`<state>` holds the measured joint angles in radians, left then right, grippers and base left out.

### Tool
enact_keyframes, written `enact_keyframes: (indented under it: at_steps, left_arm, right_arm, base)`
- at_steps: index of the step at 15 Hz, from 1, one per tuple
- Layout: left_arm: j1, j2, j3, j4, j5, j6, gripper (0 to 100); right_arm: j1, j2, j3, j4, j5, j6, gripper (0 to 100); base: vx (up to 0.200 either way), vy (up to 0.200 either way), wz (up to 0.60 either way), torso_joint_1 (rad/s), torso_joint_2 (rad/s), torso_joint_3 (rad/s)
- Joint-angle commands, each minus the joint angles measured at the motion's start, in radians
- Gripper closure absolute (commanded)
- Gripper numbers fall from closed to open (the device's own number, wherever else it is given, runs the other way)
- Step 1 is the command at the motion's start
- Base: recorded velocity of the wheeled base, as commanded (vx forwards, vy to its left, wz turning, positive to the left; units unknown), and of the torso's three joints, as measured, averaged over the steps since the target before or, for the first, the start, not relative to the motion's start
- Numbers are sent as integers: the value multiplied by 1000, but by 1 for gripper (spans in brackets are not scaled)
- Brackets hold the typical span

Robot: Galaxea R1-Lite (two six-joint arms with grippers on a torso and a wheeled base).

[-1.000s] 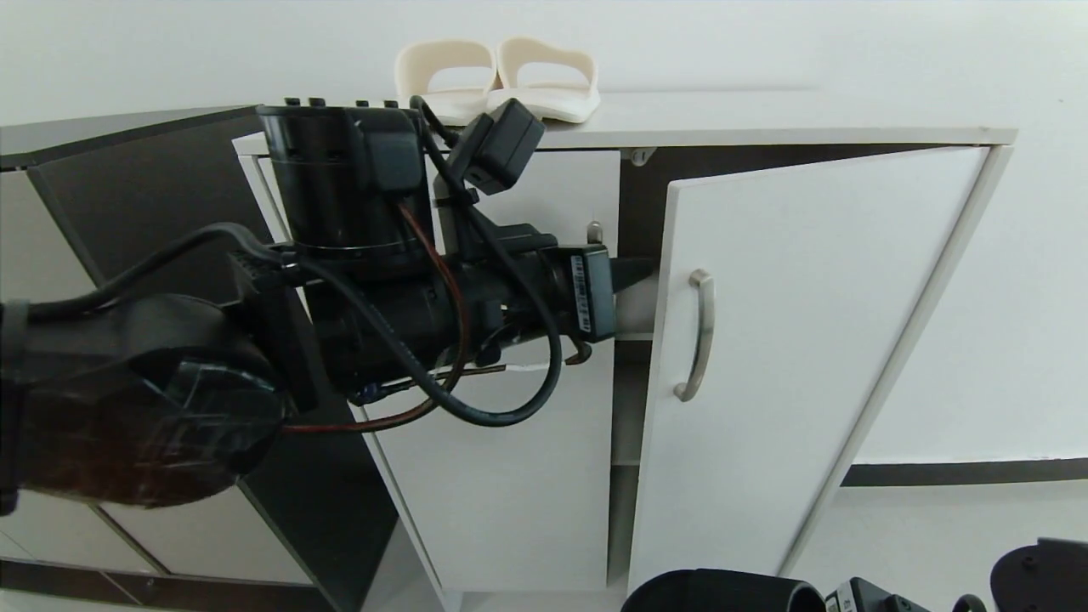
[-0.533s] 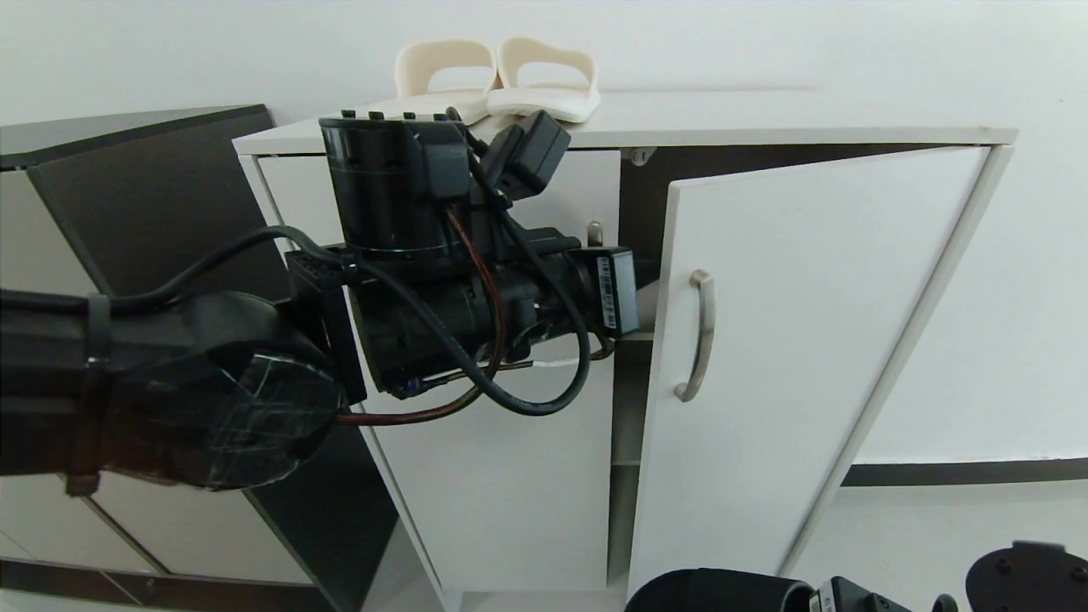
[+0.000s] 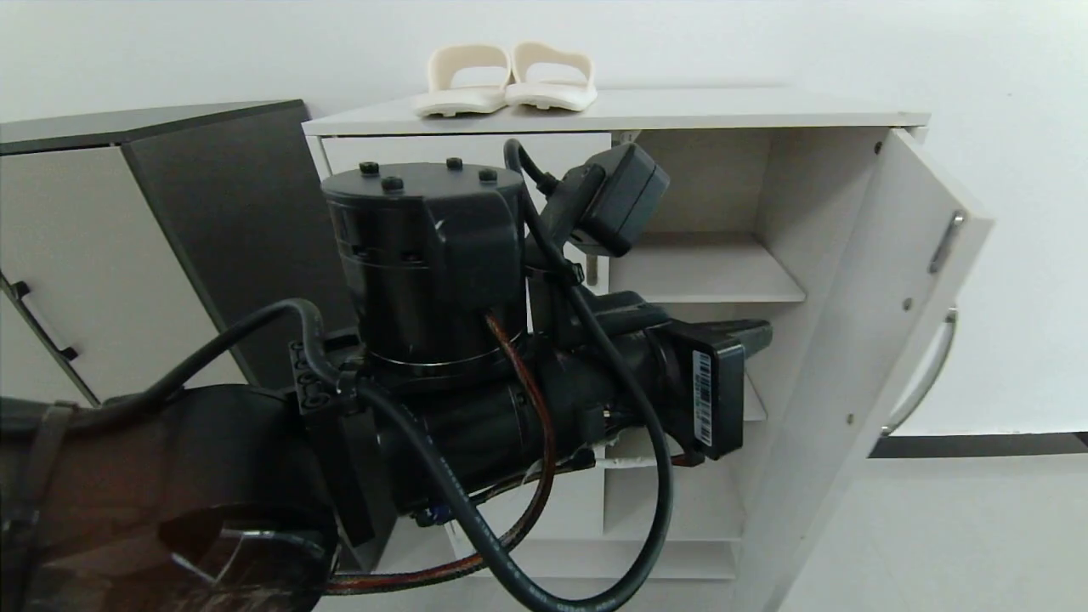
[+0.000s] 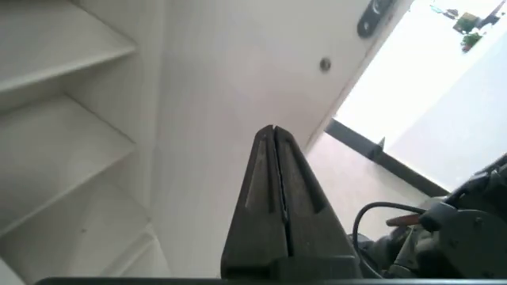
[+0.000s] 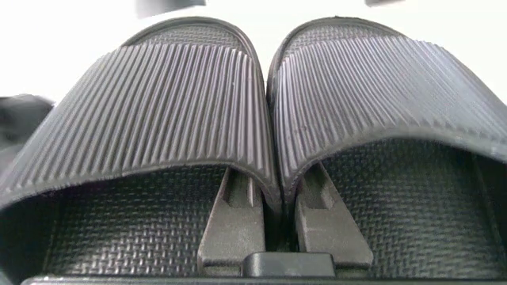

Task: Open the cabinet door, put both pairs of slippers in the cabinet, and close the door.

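Observation:
The white cabinet (image 3: 748,106) has its right door (image 3: 841,340) swung wide open, showing bare shelves (image 3: 705,272). A cream pair of slippers (image 3: 506,81) lies on the cabinet top. My left gripper (image 3: 752,334) hovers in front of the open compartment, close to the door's inner face. In the left wrist view the same gripper (image 4: 273,134) is shut and holds nothing, with the shelves (image 4: 63,150) and door (image 4: 238,71) beyond it. My right gripper (image 5: 281,218) is shut on a dark grey ribbed pair of slippers (image 5: 182,111), pinching the two inner walls together.
A dark-sided cabinet (image 3: 212,221) with pale doors stands against the white cabinet on its left. The open door's metal handle (image 3: 922,374) sticks out on the far side. Pale floor (image 3: 935,535) lies to the right of the door.
The head camera has shifted. The right door has gone from slightly ajar to wide open. My left arm has moved right and down with it.

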<state>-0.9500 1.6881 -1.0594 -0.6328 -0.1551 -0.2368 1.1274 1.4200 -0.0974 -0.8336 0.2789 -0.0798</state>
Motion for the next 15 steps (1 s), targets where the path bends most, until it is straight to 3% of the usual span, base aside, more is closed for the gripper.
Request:
enact_keyframes:
  at_steps: [1, 4, 5, 7, 8, 9, 10, 11, 12, 14, 15]
  left_arm:
    - [39, -16, 10, -10, 19, 1, 100]
    - [122, -219, 114, -10, 151, -4, 100]
    - [155, -350, 183, 59, 198, 7, 100]
    - [246, -654, 299, 331, 355, 74, 100]
    - [321, -800, 352, 455, 427, 77, 100]
    - [419, -932, 401, 551, 460, 82, 100]
    - [491, -1038, 443, 611, 488, 82, 100]
    - [593, -1177, 550, 677, 565, 83, 100]
    - [669, -1295, 642, 686, 611, 100, 100]
    - [832, -1478, 812, 696, 626, 185, 100]
    - [909, -1509, 871, 694, 615, 191, 100]
  right_arm:
    - [-14, 8, -31, -1, -14, 12, 100]
    - [-170, 123, -140, -7, -222, 45, 100]
    - [-216, 149, -192, -7, -346, 91, 100]
    - [-258, 201, -344, -5, -552, 232, 100]
    - [-288, 240, -412, -2, -610, 258, 100]
    - [-301, 277, -455, -2, -664, 265, 100]
    - [-302, 306, -472, -2, -712, 279, 100]
    - [-304, 341, -481, -5, -747, 305, 100]
    - [-307, 358, -481, -5, -748, 308, 100]
    - [-313, 376, -481, -5, -748, 308, 100]
    - [-314, 382, -478, -5, -748, 308, 100]
  base:
    - [0, 0, 0, 0, 0, 0]
    - [0, 0, 0, 0, 0, 0]
    - [0, 0, 0, 0, 0, 0]
    - [0, 0, 0, 0, 0, 0]
    - [0, 0, 0, 0, 0, 0]
    - [0, 0, 0, 0, 0, 0]
    - [0, 0, 0, 0, 0, 0]
    - [0, 0, 0, 0, 0, 0]
    - [0, 0, 0, 0, 0, 0]
    - [0, 0, 0, 0, 0, 0]
    - [0, 0, 0, 0, 0, 0]
